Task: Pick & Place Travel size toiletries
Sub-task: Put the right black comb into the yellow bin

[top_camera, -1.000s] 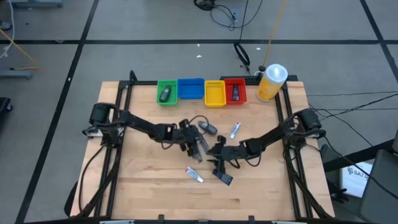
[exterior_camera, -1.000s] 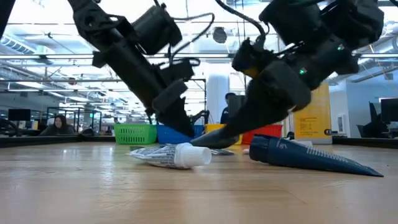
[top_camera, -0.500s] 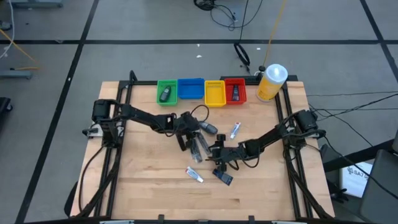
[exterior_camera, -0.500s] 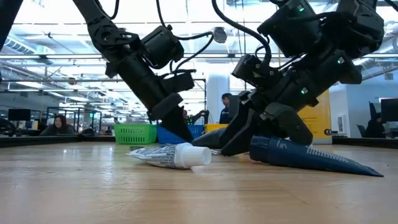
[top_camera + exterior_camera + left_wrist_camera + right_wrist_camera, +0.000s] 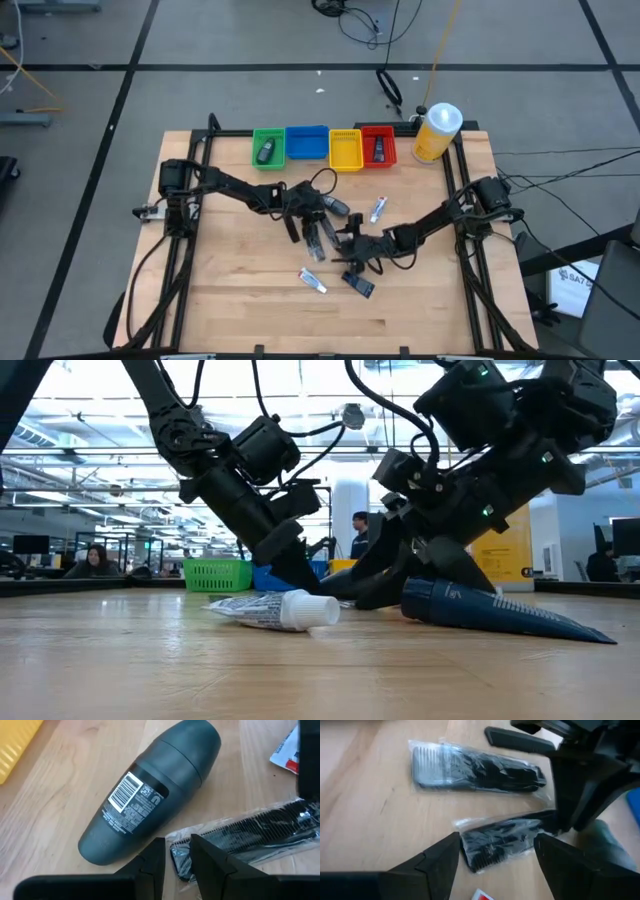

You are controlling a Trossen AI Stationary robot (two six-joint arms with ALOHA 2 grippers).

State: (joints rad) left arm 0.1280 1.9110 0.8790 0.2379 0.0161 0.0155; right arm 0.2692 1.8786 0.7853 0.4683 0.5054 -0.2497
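Four bins stand in a row at the table's (image 5: pixel 230 300) far edge: green bin (image 5: pixel 268 148), blue bin (image 5: pixel 307 143), yellow bin (image 5: pixel 345 149), red bin (image 5: pixel 378 147). The green and red bins each hold one dark item; a large yellow bottle (image 5: pixel 437 132) with a white cap stands just beside the red bin.

Loose toiletries on the wood, counted:
- One dark grey roll-on bottle (image 5: pixel 150 795), rounded cap, white barcode label, lying on its side.
- Two black combs in clear wrappers, comb one (image 5: pixel 475 770) and comb two (image 5: pixel 502 840), lying near each other mid-table.
- One white-silver tube (image 5: pixel 275 610) with a white cap, near the front.
- One dark blue tube (image 5: pixel 490 610), just beside the white one.
- One white sachet (image 5: pixel 378 209) with blue marks, between the red bin and the arms.

The left gripper (image 5: pixel 172 862) sits at the end of comb two beside the roll-on bottle, fingers narrowly apart with the wrapper's end between them; firm contact cannot be confirmed. The right gripper (image 5: pixel 495 855) is low over comb two from the opposite side, fingers spread wide, holding nothing.
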